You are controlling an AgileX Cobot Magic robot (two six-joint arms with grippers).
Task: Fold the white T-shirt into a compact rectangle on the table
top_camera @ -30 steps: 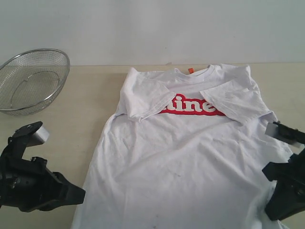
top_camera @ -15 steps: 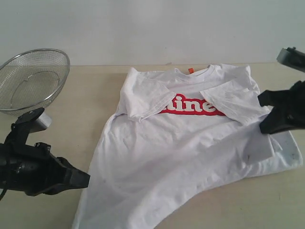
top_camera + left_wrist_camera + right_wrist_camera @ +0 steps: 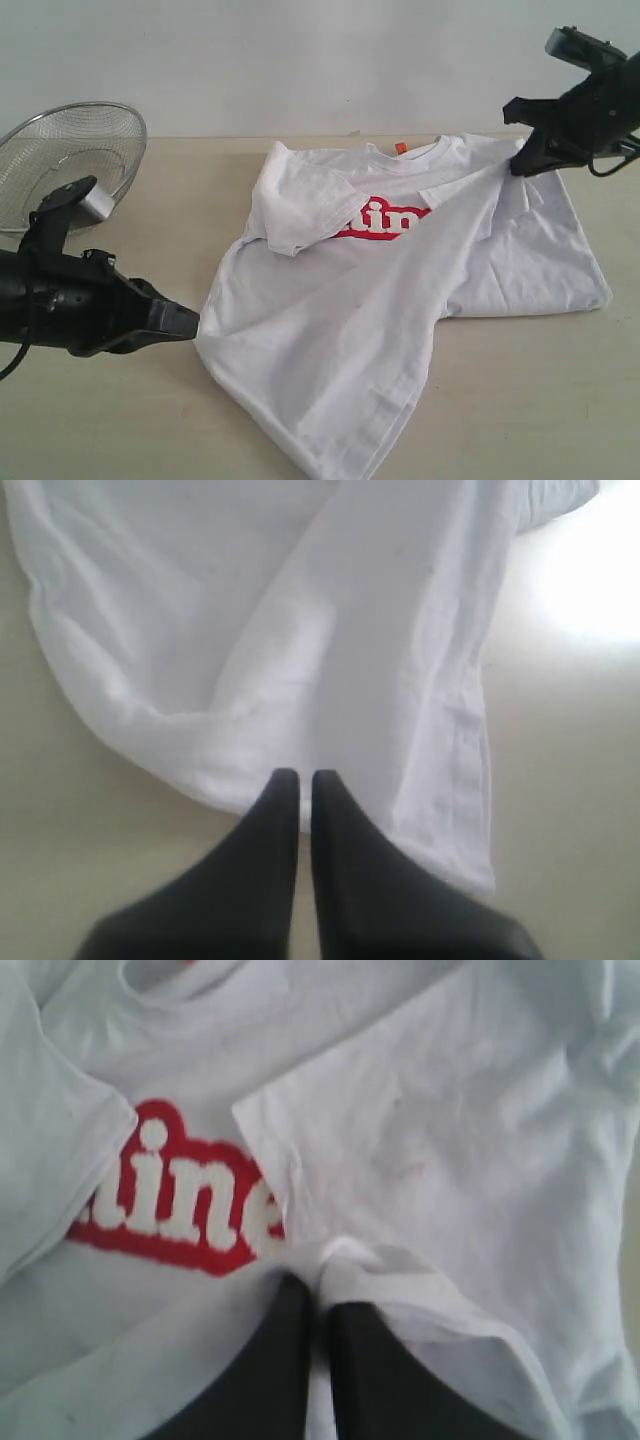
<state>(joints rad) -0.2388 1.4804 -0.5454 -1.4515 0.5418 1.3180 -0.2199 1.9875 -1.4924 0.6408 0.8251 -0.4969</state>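
Black left gripper [image 3: 188,322], low on the left of the desk [image 3: 520,400], jaws together on the near side edge of the white T-shirt [image 3: 350,300]. Shirt lies mid-desk, collar far, red lettering half covered by a diagonal flap. Right gripper [image 3: 520,165], raised by the far right shoulder, is clamped on a hem corner, probably nearer where the fold lands.

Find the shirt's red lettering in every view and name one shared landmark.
Exterior view: red lettering on the chest, upper middle, partly under folded cloth.
Left wrist view: not in it; only plain white cloth shows.
Right wrist view: red lettering just beyond the right claw.
Shared landmark: the white T-shirt, in all three views.
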